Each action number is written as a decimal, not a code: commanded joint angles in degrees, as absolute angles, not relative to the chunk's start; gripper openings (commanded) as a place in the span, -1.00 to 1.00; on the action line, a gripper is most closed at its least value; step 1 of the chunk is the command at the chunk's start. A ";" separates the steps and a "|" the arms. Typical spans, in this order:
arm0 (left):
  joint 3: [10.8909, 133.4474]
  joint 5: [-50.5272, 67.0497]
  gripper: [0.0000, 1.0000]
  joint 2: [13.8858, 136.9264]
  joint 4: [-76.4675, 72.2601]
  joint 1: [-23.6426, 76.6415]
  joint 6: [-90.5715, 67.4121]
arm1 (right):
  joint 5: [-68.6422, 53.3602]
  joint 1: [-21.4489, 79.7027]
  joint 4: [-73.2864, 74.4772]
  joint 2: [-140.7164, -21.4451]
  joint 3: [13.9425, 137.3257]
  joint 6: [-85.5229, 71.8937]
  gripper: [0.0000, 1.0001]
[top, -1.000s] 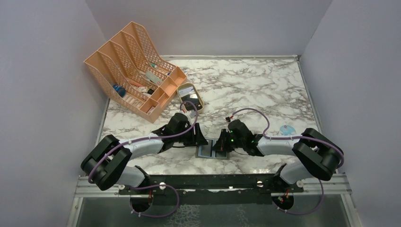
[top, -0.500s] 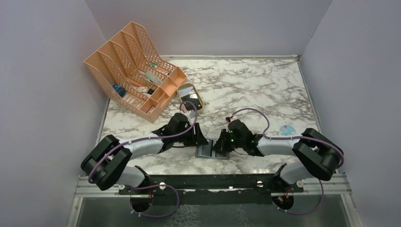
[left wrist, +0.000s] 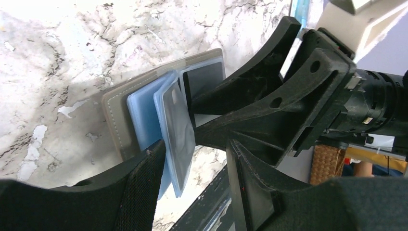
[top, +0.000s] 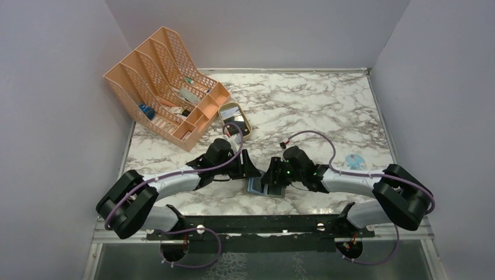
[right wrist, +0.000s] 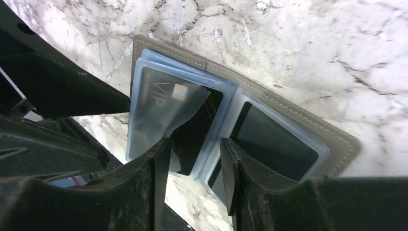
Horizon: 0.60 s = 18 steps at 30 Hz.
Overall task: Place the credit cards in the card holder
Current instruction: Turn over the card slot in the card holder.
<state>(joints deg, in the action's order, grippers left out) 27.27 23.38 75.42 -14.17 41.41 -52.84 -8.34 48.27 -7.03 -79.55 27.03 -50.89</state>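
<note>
The grey card holder lies unfolded on the marble near the front edge, its blue-grey pockets facing up. In the right wrist view a dark card marked VIP sits in a clear pocket leaf that curls up from the holder's grey cover. A second dark card fills the pocket beside it. My right gripper hangs just above the middle pockets, open, with nothing between its fingers. My left gripper is open too, low over the holder's near end. The raised leaf shows in its gap, not pinched.
A peach mesh file rack stands at the back left. The tan oval tray, with something dark in it, lies just behind the left arm. A small light-blue round object rests at the right. Walls close in on three sides.
My right gripper has gone from shut to open and risen slightly. The left arm has shifted a little. The holder now lies slightly turned.
</note>
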 commanded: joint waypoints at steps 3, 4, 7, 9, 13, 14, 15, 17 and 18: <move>27.14 26.61 0.05 75.90 -19.14 42.34 -54.39 | -4.23 48.43 -2.45 -73.05 27.43 -47.22 -0.04; 27.01 26.80 0.05 76.12 -20.11 42.50 -54.77 | -4.23 48.43 -2.60 -72.36 27.07 -47.20 -0.04; 27.59 26.91 0.05 76.79 -21.33 43.00 -55.37 | -4.12 48.42 -2.07 -70.54 26.57 -47.07 -0.04; 28.08 27.06 0.05 77.34 -21.59 43.35 -55.37 | -3.56 48.43 -1.26 -69.15 26.18 -47.32 -0.05; 28.34 26.85 0.05 78.22 -22.95 44.11 -56.03 | -2.20 48.43 1.05 -65.30 25.99 -47.50 -0.07; 28.49 26.78 0.06 78.42 -23.28 44.38 -56.29 | -2.00 48.43 1.92 -64.05 26.01 -47.48 -0.07; 28.81 26.67 0.06 78.55 -23.59 44.69 -56.45 | -1.78 48.37 2.72 -62.71 26.00 -47.51 -0.08; 29.83 26.50 0.06 79.08 -23.85 45.31 -56.60 | -0.58 48.41 5.51 -59.34 25.89 -47.57 -0.10; 30.32 26.36 0.06 79.49 -23.90 45.72 -56.64 | 0.30 48.43 6.81 -56.86 25.71 -47.82 -0.12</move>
<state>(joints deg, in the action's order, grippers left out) 27.51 25.45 78.13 -21.02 44.27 -55.96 -3.81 48.27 1.96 -63.22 26.24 -48.10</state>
